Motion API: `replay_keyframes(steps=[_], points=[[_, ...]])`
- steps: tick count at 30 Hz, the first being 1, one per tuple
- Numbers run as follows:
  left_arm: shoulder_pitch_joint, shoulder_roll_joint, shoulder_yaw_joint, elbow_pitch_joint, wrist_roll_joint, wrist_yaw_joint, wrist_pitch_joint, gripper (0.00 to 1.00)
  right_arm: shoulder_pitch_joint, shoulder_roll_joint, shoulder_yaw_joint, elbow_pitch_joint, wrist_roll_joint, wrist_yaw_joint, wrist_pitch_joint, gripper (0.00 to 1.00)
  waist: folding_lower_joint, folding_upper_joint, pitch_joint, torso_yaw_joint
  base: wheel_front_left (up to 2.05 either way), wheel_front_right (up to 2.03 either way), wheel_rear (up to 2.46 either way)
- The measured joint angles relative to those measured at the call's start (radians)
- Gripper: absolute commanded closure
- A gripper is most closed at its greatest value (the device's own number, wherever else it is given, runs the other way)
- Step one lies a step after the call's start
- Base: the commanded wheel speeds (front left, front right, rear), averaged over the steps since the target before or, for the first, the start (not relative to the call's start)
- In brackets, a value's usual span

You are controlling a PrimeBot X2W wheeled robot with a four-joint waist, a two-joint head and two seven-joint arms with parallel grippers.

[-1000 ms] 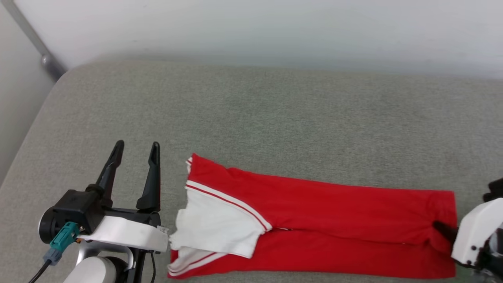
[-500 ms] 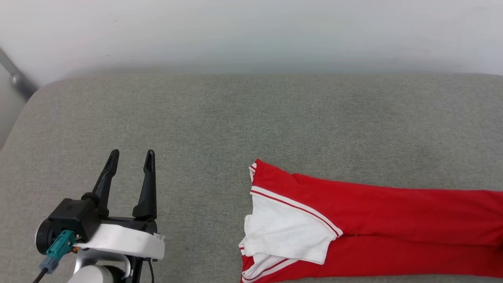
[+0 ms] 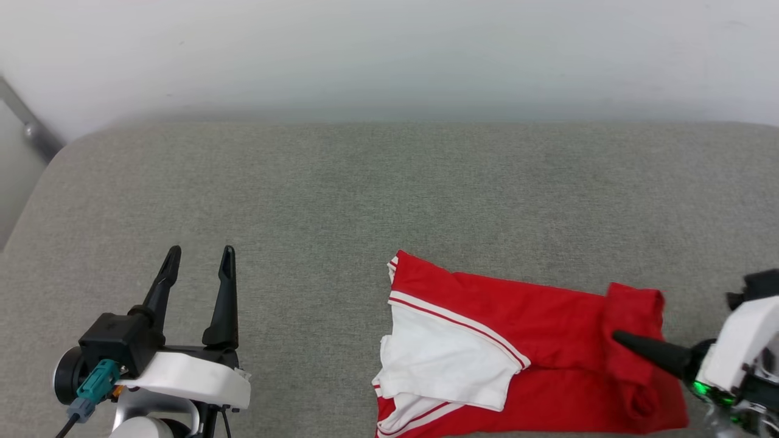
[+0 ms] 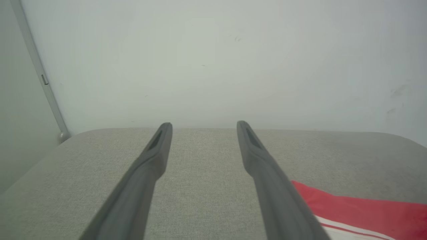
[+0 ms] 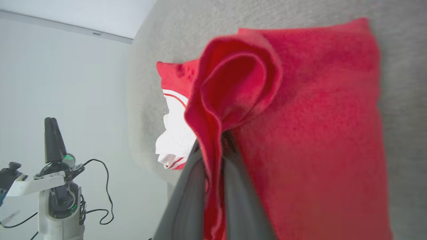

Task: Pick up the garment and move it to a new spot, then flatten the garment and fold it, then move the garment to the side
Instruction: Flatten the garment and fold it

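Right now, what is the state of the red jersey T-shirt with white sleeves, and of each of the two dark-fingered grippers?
Red jersey T-shirt with white sleeves: folded into a long strip on the grey fabric surface, hem end raised and curled over toward the sleeves.
Left gripper: open, empty, apart from the T-shirt.
Right gripper: shut on the T-shirt's raised hem end.

Long dark tapered fingers (image 3: 224, 292) on both, L gripper (image 3: 201, 250) w/ blk housing (image 3: 115, 334), white wrist bracket (image 3: 182, 377), teal connector (image 3: 97, 376) + blk cable (image 3: 64, 426), pale rounded forearm (image 3: 140, 427) below; R gripper (image 3: 616, 335) w/ white shell (image 3: 739, 347), green LED (image 3: 700, 387) at base.
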Motion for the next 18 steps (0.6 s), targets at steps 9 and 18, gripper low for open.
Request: replay_keyframes(steps=[9,18], points=[[-0.003,-0.001,-0.001,0.002,-0.007,0.005,0.006,0.00,-0.049,0.003,0.304,0.141,0.247,0.000,-0.115,1.00,-0.0001,0.0001,0.004,0.058,0.00,0.00,0.00],[-0.026,-0.011,-0.014,0.012,-0.007,-0.003,0.006,0.00,-0.150,0.005,0.564,0.288,0.276,0.000,-0.299,1.00,0.0000,0.0000,0.027,0.106,0.00,0.00,0.00]])
